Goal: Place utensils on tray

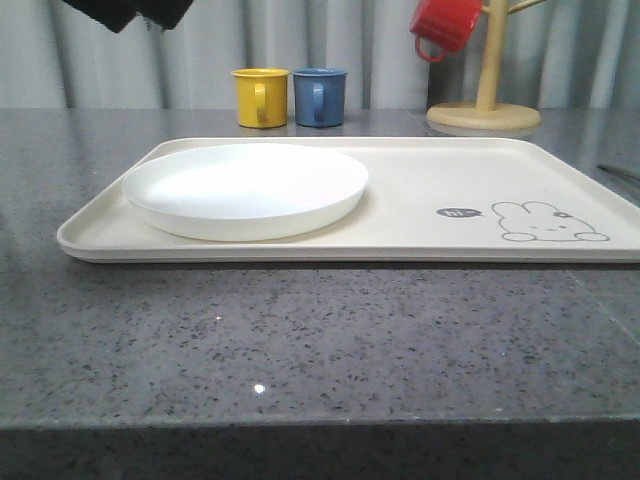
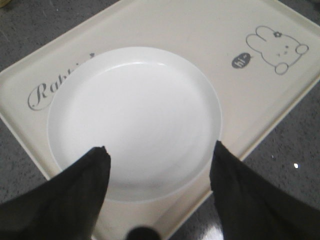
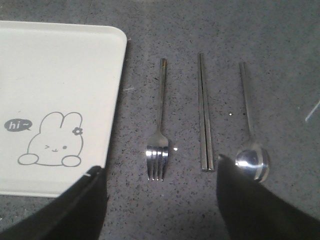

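The cream tray point(image 1: 420, 190) with its grey rabbit drawing lies across the table, and a round white plate point(image 1: 245, 188) rests on its left half. In the left wrist view my left gripper point(image 2: 159, 152) hangs open above the plate point(image 2: 135, 120), nothing between its fingers. In the right wrist view a silver fork point(image 3: 159, 131), a pair of chopsticks point(image 3: 205, 115) and a spoon point(image 3: 251, 145) lie side by side on the grey table, just off the tray's point(image 3: 55, 90) edge. My right gripper point(image 3: 159, 169) is open above the fork's tines, holding nothing.
A yellow mug point(image 1: 261, 97) and a blue mug point(image 1: 320, 96) stand behind the tray. A wooden mug stand point(image 1: 487, 100) at the back right carries a red mug point(image 1: 443, 24). Bare grey stone table point(image 1: 300, 340) lies in front of the tray.
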{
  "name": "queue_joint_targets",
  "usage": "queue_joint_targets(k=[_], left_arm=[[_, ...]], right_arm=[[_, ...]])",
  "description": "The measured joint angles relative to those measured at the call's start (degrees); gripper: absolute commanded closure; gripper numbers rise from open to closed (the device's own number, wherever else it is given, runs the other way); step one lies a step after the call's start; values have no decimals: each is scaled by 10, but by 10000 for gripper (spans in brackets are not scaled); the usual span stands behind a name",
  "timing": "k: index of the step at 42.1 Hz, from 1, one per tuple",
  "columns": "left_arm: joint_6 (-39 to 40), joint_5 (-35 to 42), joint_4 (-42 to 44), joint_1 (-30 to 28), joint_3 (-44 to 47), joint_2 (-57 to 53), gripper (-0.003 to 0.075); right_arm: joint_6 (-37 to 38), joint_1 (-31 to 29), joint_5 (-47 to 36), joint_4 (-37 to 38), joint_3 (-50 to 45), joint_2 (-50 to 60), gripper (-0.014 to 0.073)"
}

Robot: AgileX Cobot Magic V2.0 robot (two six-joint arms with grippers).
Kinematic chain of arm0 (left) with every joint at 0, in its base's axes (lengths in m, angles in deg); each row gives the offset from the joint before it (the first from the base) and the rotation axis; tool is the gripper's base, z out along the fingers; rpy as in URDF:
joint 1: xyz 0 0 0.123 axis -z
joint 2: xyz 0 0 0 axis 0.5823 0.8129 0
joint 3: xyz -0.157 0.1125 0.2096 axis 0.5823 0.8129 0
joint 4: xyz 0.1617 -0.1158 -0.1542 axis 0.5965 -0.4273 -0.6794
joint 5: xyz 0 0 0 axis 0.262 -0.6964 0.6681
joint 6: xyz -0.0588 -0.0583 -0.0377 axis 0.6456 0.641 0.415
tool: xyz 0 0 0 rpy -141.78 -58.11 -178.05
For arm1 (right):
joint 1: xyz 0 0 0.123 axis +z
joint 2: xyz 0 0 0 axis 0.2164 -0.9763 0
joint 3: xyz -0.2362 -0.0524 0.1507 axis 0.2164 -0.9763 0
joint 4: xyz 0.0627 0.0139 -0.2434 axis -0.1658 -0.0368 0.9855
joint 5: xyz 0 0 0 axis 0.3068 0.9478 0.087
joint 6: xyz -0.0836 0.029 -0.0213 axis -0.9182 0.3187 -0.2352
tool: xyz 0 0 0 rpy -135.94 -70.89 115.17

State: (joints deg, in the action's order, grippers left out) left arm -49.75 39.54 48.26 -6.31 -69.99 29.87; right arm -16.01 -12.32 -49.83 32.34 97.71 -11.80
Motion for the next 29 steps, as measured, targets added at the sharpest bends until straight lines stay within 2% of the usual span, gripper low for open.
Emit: queue_joint_targets(k=[5, 8, 21, 29], left_arm=[[93, -8, 90, 29, 39, -57, 302], [124, -9, 123, 36, 60, -95, 302], [148, -14, 142, 36, 130, -249, 302], [149, -14, 143, 36, 139, -276, 302]], right_arm=[[0, 0, 0, 0, 0, 0, 95], [0, 0, 0, 0, 0, 0, 95], [0, 0, 0, 0, 0, 0, 95], [0, 0, 0, 0, 0, 0, 95]])
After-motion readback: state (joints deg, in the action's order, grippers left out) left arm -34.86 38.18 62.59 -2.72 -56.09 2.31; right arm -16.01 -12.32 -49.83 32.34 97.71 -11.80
